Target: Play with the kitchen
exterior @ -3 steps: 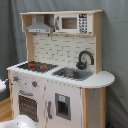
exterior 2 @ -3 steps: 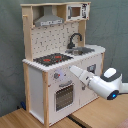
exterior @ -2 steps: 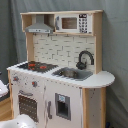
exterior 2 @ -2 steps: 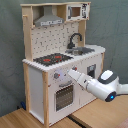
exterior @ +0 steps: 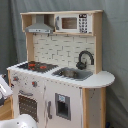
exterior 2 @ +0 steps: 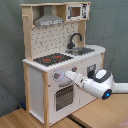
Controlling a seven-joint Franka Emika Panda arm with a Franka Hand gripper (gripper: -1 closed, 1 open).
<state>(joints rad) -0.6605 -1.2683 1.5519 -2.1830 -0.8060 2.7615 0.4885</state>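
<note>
Kitchen (exterior 2: 60, 60) target of reach; gripper (exterior 2: 68, 75) now at front panel, tip beside knobs (exterior 2: 57, 76) above oven door (exterior 2: 64, 97) in second exterior view. Fingers' spread: cannot tell. Over last second arm (exterior 2: 97, 85) advanced from lower right toward knob row. Contact unclear. Likely knob turn or oven handle next. Kitchen upright against grey curtain (exterior: 114, 45); hob (exterior: 36, 65), sink (exterior: 72, 74), faucet (exterior: 85, 59) untouched.

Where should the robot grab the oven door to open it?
Probably by the handle bar across the top of the oven door, coming straight from the front. The bar lies level, so fingers above and below should fit. The gripper is at the knobs just above.
</note>
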